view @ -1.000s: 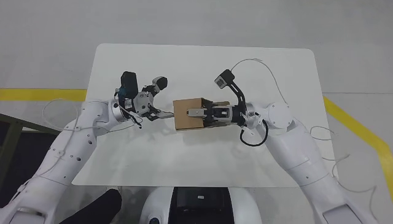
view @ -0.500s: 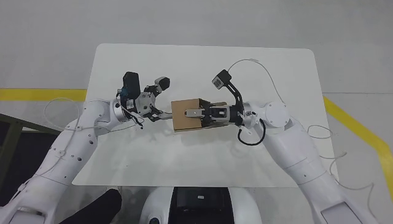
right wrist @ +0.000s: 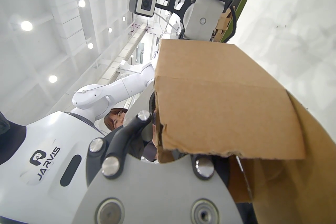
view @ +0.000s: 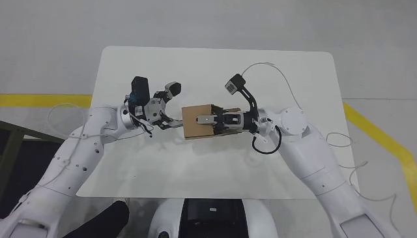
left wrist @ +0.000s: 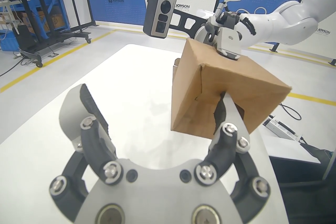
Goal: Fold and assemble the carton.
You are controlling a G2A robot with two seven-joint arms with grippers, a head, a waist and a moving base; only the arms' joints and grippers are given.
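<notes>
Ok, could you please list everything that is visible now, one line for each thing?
carton: one, brown, middle of the table
table: one, white, under both arms
cable: one, white, thin, on the table's far part, beyond the right arm
floor stripes: two, yellow, on the grey floor at both sides of the table
left gripper: one, open, one fingertip at the carton's end face
right gripper: one, shut on the carton's top wall

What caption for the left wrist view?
Open left hand, one finger at the end flap of the carton; right hand grips its top.
</notes>
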